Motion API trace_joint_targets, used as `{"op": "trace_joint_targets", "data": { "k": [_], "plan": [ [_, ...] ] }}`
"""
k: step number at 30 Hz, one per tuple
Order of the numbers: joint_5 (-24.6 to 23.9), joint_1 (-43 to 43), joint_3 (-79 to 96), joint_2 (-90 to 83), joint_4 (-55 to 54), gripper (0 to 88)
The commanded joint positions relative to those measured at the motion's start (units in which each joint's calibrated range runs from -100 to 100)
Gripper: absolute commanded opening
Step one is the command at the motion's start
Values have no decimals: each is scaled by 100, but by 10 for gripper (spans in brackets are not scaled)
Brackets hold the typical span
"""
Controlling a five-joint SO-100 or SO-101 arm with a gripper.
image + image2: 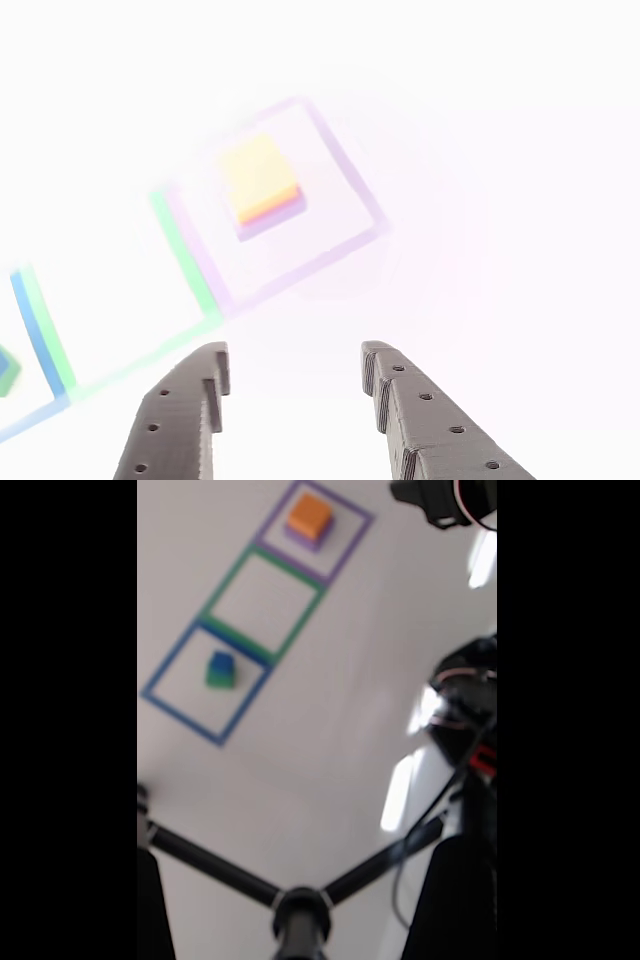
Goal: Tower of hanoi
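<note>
— Two stacks, four blocks counted: orange block (259,175) on purple block (272,217), straight ahead of the gripper (295,365) and apart from it; blue block (222,661) on green block (219,678), off to its left in the other view.
— Handling?
— Probably light, rigid, smooth-sided. Best pinched across opposite flat faces of the orange one, clear of the purple beneath.
— Gripper?
— Jaws spread wide, holding nothing.
— Beyond that?
— Three taped squares in a row: purple square (352,540), green square (302,617), blue square (182,711).
</note>
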Motion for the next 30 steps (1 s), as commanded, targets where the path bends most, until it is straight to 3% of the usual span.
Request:
{"op": "trace_joint_targets", "data": {
  "k": [1,8,18,23,30],
  "plan": [
    [0,223,549,-301,-478,258],
    [0,184,2613,-705,-2576,344],
    [0,165,5086,-600,-5701,400],
    [0,223,6468,-59,-8122,418],
    [0,213,7322,959,-10260,422]
  ]
}}
